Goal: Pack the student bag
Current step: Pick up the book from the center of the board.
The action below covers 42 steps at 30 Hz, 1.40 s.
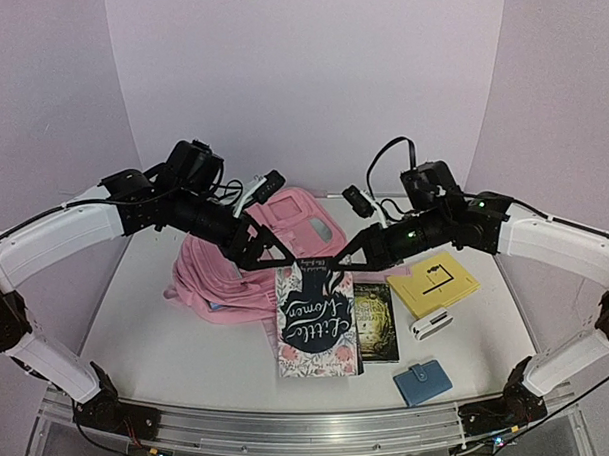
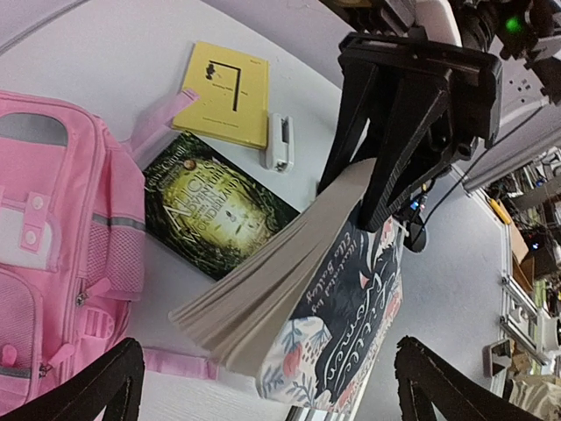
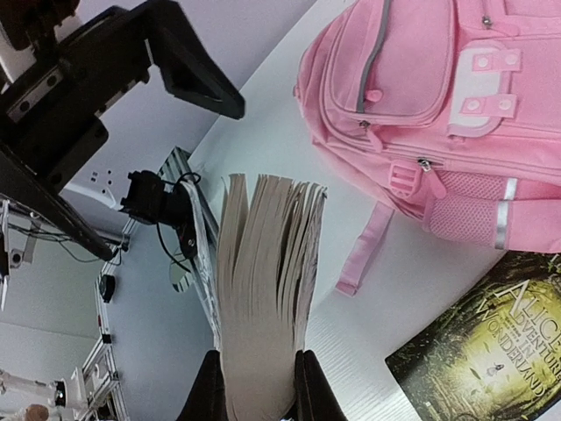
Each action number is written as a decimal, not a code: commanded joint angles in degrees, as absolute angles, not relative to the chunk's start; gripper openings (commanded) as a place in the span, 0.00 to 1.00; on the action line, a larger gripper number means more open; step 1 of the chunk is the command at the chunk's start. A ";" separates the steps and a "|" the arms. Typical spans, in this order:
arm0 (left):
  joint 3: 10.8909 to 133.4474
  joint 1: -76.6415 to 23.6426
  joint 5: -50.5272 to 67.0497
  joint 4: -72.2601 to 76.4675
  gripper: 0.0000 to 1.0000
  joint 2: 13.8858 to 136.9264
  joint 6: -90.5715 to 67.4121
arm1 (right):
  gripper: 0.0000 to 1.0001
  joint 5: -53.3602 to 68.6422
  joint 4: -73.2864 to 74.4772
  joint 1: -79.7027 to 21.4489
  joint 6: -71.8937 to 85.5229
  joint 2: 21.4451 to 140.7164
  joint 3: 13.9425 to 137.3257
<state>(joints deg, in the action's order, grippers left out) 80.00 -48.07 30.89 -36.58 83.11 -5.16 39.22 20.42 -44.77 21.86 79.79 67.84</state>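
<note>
The student bag is a pink backpack lying flat at the table's back left, front pockets up. A paperback titled Little Women hangs above the table, pages fanned. My right gripper is shut on its page block, seen from above at the book's top right. My left gripper stands open on both sides of the same book without touching it, at the book's top left over the bag's edge.
A dark Alice in Wonderland book lies flat beside the bag. To its right lie a yellow booklet, a small white stapler-like item and a blue wallet. A pink strap trails on the table.
</note>
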 commanded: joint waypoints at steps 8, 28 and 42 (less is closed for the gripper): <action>83.36 -47.90 47.75 -37.86 0.99 88.68 -1.94 | 0.00 47.85 20.30 -47.18 16.27 83.24 76.07; 75.34 -47.90 56.50 -31.62 0.00 87.16 -8.71 | 0.00 40.07 18.93 -47.22 16.13 82.89 75.50; 73.70 -47.81 50.91 -28.92 0.87 85.74 -7.78 | 0.00 47.89 16.03 -47.21 16.11 82.69 75.54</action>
<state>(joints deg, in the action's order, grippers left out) 73.67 -47.37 51.63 -28.42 86.22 -8.95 43.05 24.10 -47.58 15.53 84.18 72.62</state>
